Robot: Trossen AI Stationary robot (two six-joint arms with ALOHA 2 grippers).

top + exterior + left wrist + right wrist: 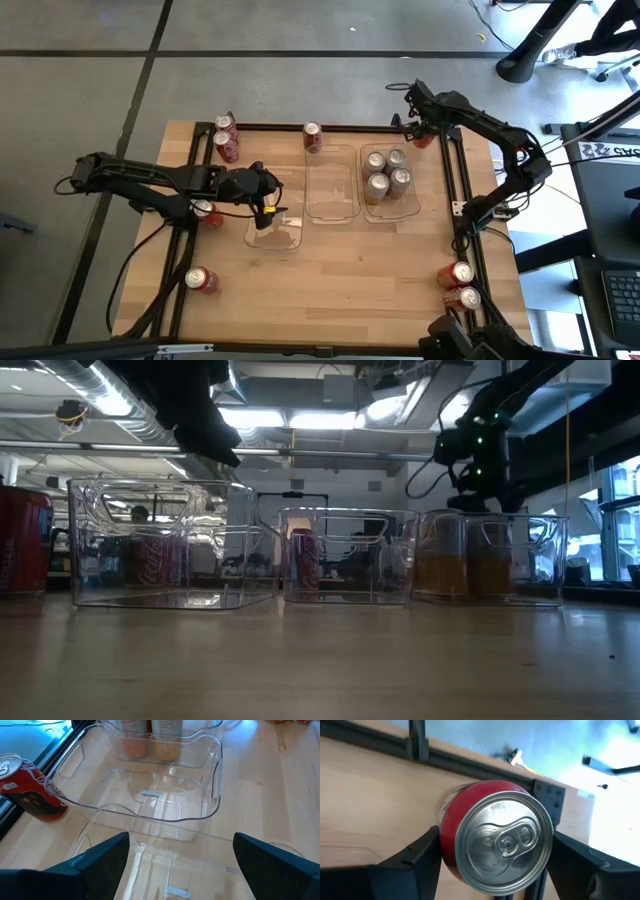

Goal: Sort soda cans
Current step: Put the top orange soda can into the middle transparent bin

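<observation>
Cans lay scattered in the high view. Four gold cans (386, 171) stood in the right tray (411, 208), while red ones sat at the worktop's (360, 270) far left corner, beside the middle tray (345, 211), along the left edge and at the near right. Your right claw (421, 133) was at the far right corner on a red can (426, 139); your left claw (269, 205) hung spread wide above the left tray (290, 240).

Low view: the three clear trays stood in a row, the gold cans showing through the right one.

Left wrist view: the left fingers stood wide apart, holding nothing, over empty trays. One red can (27, 785) beside them carried white lettering that looked like "Star Wars".

Right wrist view: the fingers (412, 857) bracketed the red can's body, pressed to both sides. I'd judge it light, rigid yet dentable, and slick, so you should squeeze mid-body, gently.
</observation>
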